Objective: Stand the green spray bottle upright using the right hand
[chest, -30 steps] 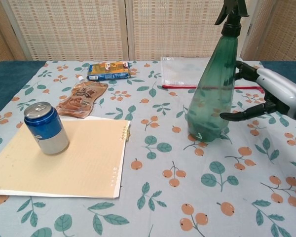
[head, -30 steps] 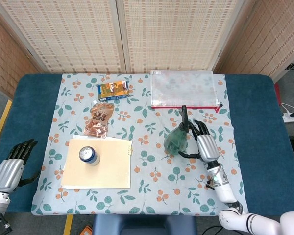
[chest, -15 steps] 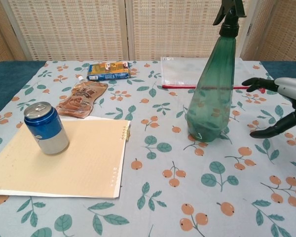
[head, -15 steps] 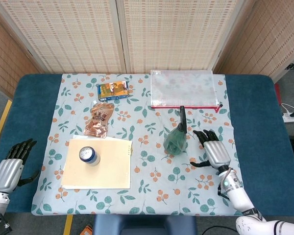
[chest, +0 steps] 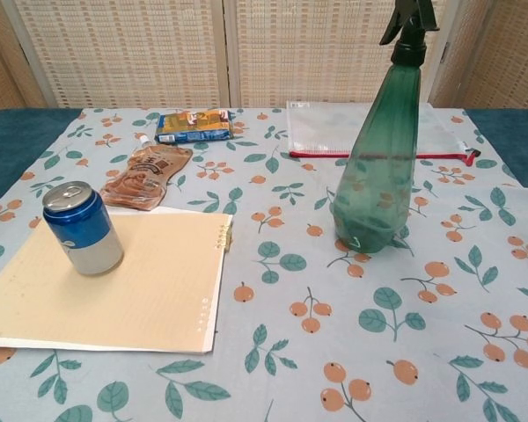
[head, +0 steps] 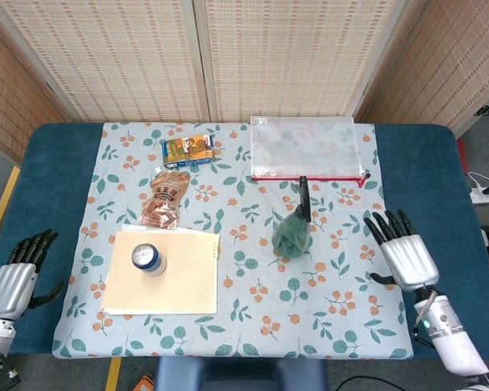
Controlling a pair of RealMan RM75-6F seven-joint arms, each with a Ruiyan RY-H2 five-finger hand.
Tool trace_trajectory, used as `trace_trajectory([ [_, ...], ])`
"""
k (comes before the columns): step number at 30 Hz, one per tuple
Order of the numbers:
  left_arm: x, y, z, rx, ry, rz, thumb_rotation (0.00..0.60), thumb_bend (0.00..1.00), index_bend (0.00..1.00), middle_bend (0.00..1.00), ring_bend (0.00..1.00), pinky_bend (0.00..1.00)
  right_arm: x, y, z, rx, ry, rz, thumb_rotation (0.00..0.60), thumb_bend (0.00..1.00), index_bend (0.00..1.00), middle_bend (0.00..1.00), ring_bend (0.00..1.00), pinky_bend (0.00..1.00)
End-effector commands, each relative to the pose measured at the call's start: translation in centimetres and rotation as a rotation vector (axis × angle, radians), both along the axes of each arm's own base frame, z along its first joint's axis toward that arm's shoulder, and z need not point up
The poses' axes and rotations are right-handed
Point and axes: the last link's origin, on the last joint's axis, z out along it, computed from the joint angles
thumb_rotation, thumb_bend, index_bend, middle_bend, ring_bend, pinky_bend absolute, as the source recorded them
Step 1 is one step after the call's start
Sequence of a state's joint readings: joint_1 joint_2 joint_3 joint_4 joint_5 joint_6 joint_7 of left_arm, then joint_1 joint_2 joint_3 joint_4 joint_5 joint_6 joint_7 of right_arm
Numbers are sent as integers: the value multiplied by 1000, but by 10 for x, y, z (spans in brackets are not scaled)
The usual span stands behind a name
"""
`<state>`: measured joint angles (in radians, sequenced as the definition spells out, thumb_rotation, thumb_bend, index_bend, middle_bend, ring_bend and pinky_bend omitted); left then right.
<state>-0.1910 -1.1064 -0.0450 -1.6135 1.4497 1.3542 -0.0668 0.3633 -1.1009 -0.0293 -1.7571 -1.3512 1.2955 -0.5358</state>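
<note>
The green spray bottle (head: 293, 230) (chest: 381, 163) stands upright on the floral cloth, right of centre, its black trigger head on top. Nothing touches it. My right hand (head: 406, 257) is open at the cloth's right edge, well to the right of the bottle, fingers spread and empty. It shows only in the head view. My left hand (head: 16, 275) is held open above the blue table at the far left, off the cloth, far from the bottle.
A blue can (head: 147, 258) (chest: 83, 228) stands on a tan notepad (head: 175, 281) (chest: 132, 281). A brown pouch (head: 167, 199) (chest: 144, 177), a blue snack pack (head: 188, 150) (chest: 193, 125) and a clear zip bag with red edge (head: 306, 147) (chest: 330, 129) lie behind the bottle.
My right hand let go of the upright bottle and drew back to the right, out of the chest view. The bottle stays standing. The left hand barely moved.
</note>
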Motion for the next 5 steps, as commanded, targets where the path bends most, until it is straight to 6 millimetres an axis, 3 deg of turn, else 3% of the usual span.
trace_trajectory([
  [1, 1, 1, 0, 1, 0, 0, 600, 270, 0, 0, 0, 6, -16, 18, 9, -17, 14, 12, 600, 15, 0, 38, 0, 0],
  [5, 1, 1, 0, 5, 1, -3, 600, 269, 0, 0, 0, 6, -17, 20, 13, -42, 1, 47, 600, 16, 0, 38, 0, 0],
])
